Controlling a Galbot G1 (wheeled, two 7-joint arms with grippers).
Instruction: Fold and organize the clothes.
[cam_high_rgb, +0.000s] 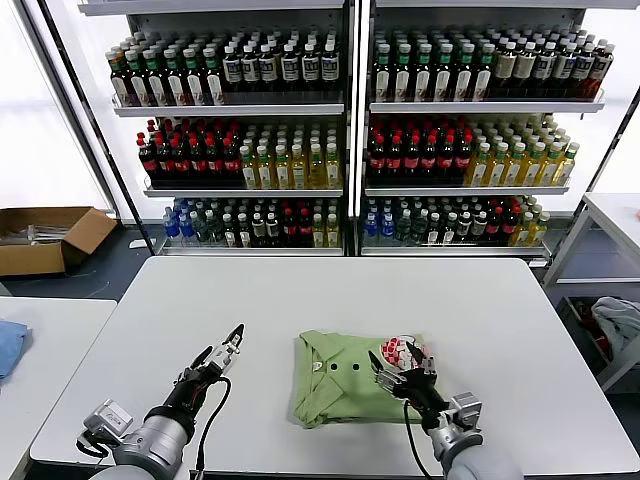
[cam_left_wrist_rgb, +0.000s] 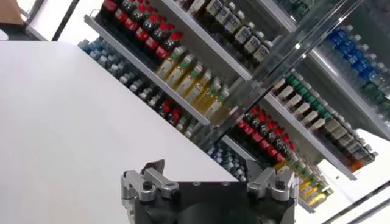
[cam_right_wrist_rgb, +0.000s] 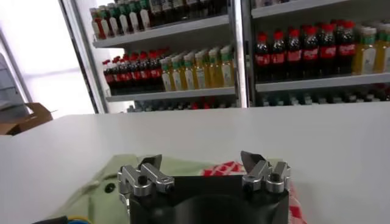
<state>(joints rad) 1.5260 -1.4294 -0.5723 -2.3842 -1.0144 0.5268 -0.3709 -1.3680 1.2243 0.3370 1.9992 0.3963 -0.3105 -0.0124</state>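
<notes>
The clothes are one light green polo shirt (cam_high_rgb: 340, 390), lying folded into a rough square on the white table (cam_high_rgb: 330, 290), near its front edge. Small buttons show on top, and a red-and-white checkered print (cam_high_rgb: 398, 349) is at its right corner. My right gripper (cam_high_rgb: 400, 360) is open just over that right part of the shirt, with nothing between its fingers. In the right wrist view, the green fabric (cam_right_wrist_rgb: 97, 182) and the print (cam_right_wrist_rgb: 222, 168) lie just beyond the open right gripper (cam_right_wrist_rgb: 201, 159). My left gripper (cam_high_rgb: 232, 343) is open over bare table to the shirt's left, apart from it. The left wrist view shows the left gripper (cam_left_wrist_rgb: 207, 167) empty.
Shelves of bottles (cam_high_rgb: 340, 130) stand behind the table. A cardboard box (cam_high_rgb: 45, 235) sits on the floor at far left. A blue cloth (cam_high_rgb: 8, 345) lies on a side table at left. A pale fabric bundle (cam_high_rgb: 618, 322) is at far right.
</notes>
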